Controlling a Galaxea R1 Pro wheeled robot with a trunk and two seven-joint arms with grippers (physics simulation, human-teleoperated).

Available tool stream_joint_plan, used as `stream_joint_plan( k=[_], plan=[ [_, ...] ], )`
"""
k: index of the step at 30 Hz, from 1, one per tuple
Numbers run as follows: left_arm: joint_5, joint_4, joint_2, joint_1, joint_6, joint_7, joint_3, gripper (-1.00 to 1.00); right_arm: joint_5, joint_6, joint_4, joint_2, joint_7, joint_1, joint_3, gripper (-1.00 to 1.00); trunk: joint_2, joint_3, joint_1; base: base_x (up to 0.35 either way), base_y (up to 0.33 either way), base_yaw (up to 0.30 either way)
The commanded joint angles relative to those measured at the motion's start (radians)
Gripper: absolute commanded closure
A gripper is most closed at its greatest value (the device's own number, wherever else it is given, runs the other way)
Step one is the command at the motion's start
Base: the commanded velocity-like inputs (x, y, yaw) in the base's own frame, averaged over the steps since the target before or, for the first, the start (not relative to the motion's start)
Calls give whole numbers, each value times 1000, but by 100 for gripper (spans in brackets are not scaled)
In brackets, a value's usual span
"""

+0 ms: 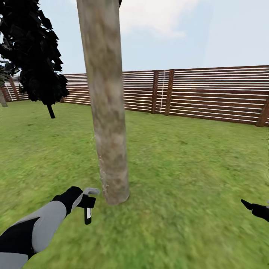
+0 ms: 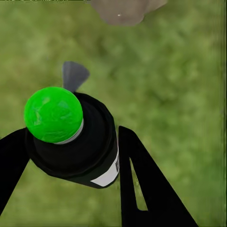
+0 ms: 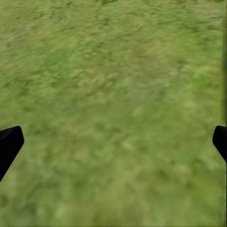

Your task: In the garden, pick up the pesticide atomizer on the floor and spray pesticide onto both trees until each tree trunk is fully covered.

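Left gripper (image 1: 86, 201): I have it clamped on the pesticide atomizer (image 1: 88, 211), low over the grass and just beside the foot of the tree trunk (image 1: 105, 101), on the trunk's left as the head camera sees it.
Left fingers (image 2: 142, 189): from the left wrist camera I see the black fingers pressed against either side of the bottle's body.
Pesticide atomizer: a black bottle with a white label, hanging downward from my grip in the head view; a grey trigger piece (image 1: 91, 191) sits at its upper end. In the left wrist camera (image 2: 78, 139) a bright green round cap (image 2: 53, 114) faces the lens, with a grey tab behind it.
Tree trunk: thick, mottled grey-brown, upright with a slight lean, running out of the top of the head picture; its flared base meets the lawn (image 1: 194, 179) near the atomizer. I cannot tell whether bottle and bark touch.
Right gripper (image 3: 113, 142): fingers spread wide, only their black tips at the picture's two edges, bare grass between them. In the head view it sits at the far right edge (image 1: 256, 209), well apart from the trunk.
Surroundings: a brown slatted fence (image 1: 209, 93) across the back, a dark conifer (image 1: 35, 56) at the rear left, pale sky above.
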Motion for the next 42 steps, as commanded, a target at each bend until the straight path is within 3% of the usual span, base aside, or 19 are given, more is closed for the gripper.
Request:
stream_joint_plan(
  k=[1,17,29,31,35,37,42],
  plan=[
    [0,0,0,0,0,0,0,100,0,0,0,0,0,0,0,-100,0,0,0,0,-326,60],
    [0,15,0,2,-1,0,2,100,1,-1,0,0,0,0,0,-100,0,0,0,-67,-315,150],
    [-1,-19,2,1,5,0,0,100,2,-1,0,0,0,0,0,-100,0,0,0,-2,-24,0],
    [-1,-131,2,0,42,-3,0,100,2,-1,0,0,0,0,0,-100,0,0,0,0,0,0],
    [-1,-282,0,-3,192,-45,-4,100,2,-1,0,0,-1,0,0,-100,0,0,0,0,0,0],
    [-3,-304,-5,-7,220,-79,-6,100,2,-1,0,0,-1,0,0,-100,0,0,0,0,0,0],
    [-4,-365,-5,-12,291,-89,-8,100,2,-1,0,0,-2,0,0,-100,0,0,0,0,0,0]
  ],
)
